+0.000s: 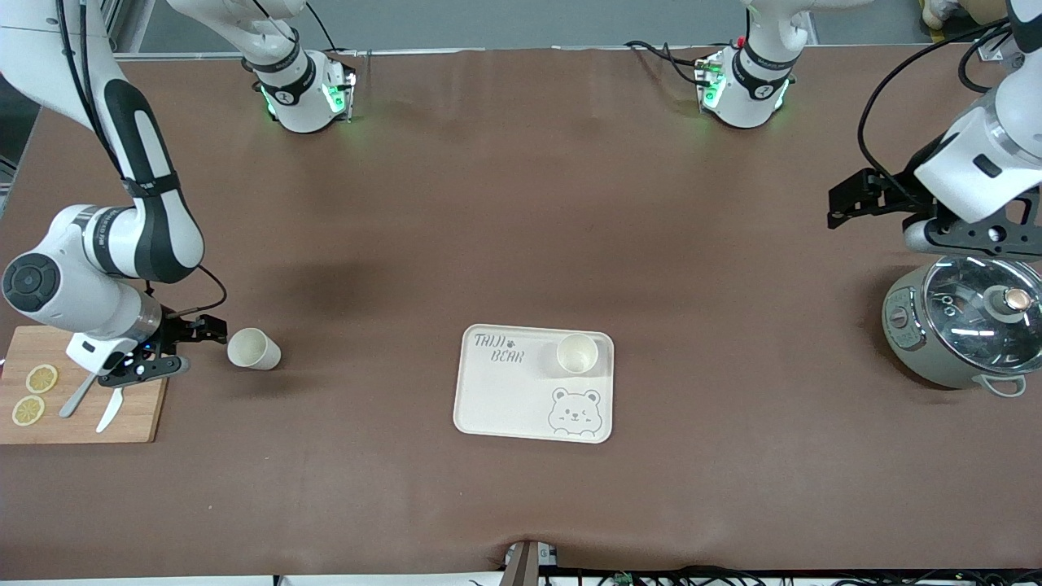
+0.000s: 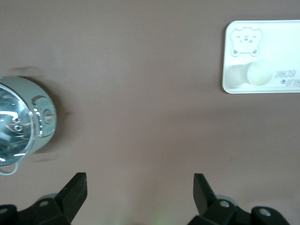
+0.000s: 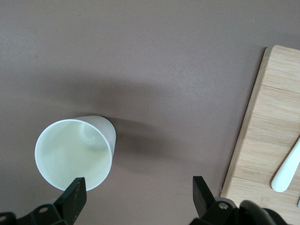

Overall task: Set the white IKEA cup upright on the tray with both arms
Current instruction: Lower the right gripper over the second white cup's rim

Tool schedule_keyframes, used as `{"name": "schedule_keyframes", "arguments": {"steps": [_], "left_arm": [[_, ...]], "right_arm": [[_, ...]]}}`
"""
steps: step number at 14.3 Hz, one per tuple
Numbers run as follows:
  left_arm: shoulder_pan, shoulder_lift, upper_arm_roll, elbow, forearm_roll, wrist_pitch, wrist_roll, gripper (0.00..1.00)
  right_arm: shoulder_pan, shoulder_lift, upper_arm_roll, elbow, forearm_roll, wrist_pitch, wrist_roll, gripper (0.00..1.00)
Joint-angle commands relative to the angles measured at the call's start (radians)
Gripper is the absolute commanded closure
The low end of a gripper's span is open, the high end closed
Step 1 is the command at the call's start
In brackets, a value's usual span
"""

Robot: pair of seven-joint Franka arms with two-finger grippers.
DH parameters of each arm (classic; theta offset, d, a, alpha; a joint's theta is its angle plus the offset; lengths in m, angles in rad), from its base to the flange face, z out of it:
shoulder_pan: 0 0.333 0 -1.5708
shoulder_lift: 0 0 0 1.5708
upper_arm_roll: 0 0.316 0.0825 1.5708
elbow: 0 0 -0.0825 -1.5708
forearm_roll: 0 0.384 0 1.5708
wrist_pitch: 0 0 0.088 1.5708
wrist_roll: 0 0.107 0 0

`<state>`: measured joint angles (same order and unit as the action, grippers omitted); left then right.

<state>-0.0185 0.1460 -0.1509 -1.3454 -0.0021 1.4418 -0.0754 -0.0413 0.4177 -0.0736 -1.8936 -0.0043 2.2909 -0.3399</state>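
A white cup (image 1: 253,349) (image 3: 75,152) stands upright on the brown table, beside the wooden cutting board. My right gripper (image 1: 203,329) (image 3: 139,194) hangs open just next to it, one fingertip close to the cup's rim, nothing between the fingers. The cream bear tray (image 1: 505,399) (image 2: 281,37) lies mid-table, nearer the front camera. A second white cup (image 1: 577,353) (image 2: 255,74) stands upright on the tray's corner by the lettering. My left gripper (image 1: 842,203) (image 2: 139,192) is open and empty, up in the air by the pot.
A wooden cutting board (image 1: 138,415) (image 3: 267,136) with lemon slices (image 1: 41,378) and white-handled utensils (image 1: 110,409) sits at the right arm's end. A grey pot with a glass lid (image 1: 965,321) (image 2: 21,122) stands at the left arm's end.
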Motion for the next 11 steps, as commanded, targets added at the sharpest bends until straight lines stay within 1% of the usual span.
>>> {"name": "schedule_keyframes", "arguments": {"steps": [1, 2, 4, 11], "left_arm": [[0.000, -0.011, -0.001, 0.002, 0.039, 0.009, -0.006, 0.00], [0.002, -0.008, 0.001, 0.003, 0.037, 0.032, -0.009, 0.00], [0.034, -0.006, -0.001, 0.002, 0.036, 0.074, -0.011, 0.00], [0.042, -0.003, 0.001, 0.002, 0.042, 0.140, 0.003, 0.00]], "right_arm": [[-0.008, -0.014, 0.011, -0.027, 0.018, 0.030, -0.013, 0.00], [-0.008, -0.013, 0.011, -0.028, 0.020, 0.035, -0.007, 0.00], [-0.006, -0.013, 0.009, -0.030, 0.059, 0.033, -0.005, 0.00], [-0.002, 0.030, 0.011, -0.028, 0.066, 0.107, -0.005, 0.00]]}}
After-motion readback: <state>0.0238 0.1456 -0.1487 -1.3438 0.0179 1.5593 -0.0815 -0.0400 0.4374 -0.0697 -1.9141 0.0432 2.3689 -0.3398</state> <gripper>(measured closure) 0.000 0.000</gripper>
